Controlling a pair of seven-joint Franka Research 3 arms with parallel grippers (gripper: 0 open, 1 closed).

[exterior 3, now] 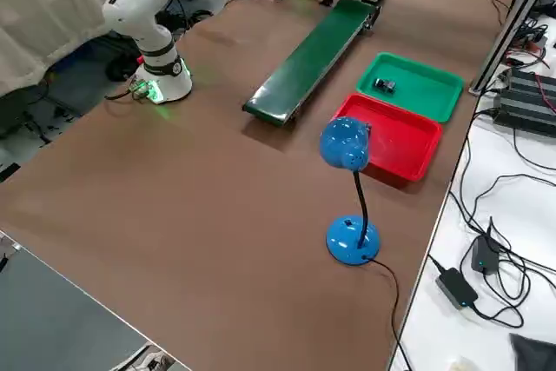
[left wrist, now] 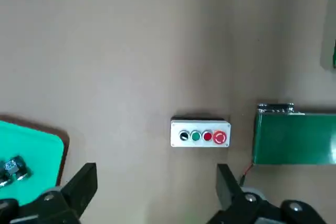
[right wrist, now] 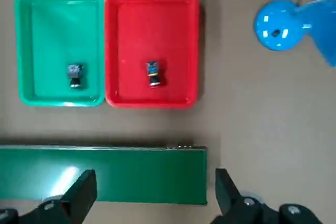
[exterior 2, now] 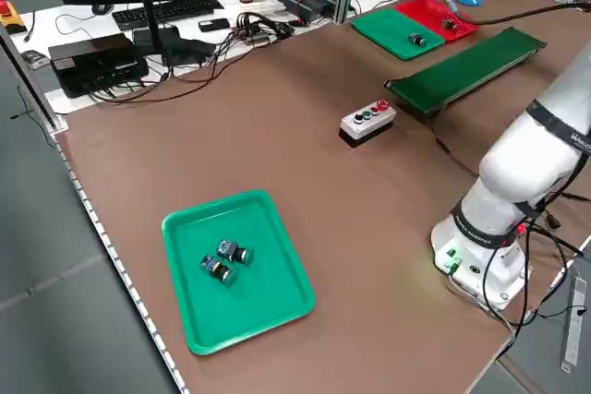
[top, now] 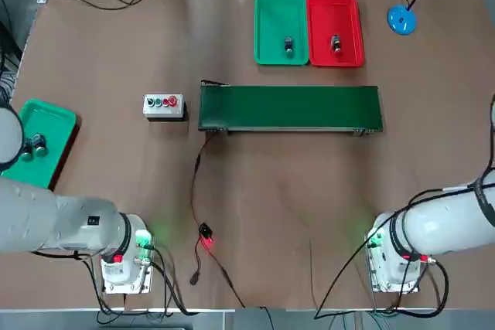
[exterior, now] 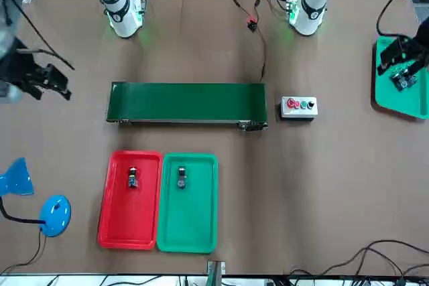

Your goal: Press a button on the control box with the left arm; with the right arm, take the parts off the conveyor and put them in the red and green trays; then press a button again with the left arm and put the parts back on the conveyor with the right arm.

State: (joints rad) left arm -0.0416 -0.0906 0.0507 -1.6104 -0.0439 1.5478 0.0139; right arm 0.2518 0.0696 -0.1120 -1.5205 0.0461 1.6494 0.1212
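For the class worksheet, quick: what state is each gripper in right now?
Left gripper: open, fingers spread, holding nothing, raised above the table short of the control box.
Right gripper: open, empty, over the conveyor.

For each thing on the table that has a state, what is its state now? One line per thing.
Conveyor: nothing on the belt.
Green tray: holds one part.
Red tray: holds one part.
Teal tray: holds two small parts.
Control box: nothing touches its buttons.
Left gripper: fingers open, holds nothing, above the table short of the control box.
Right gripper: fingers open, holds nothing, above the conveyor's end.
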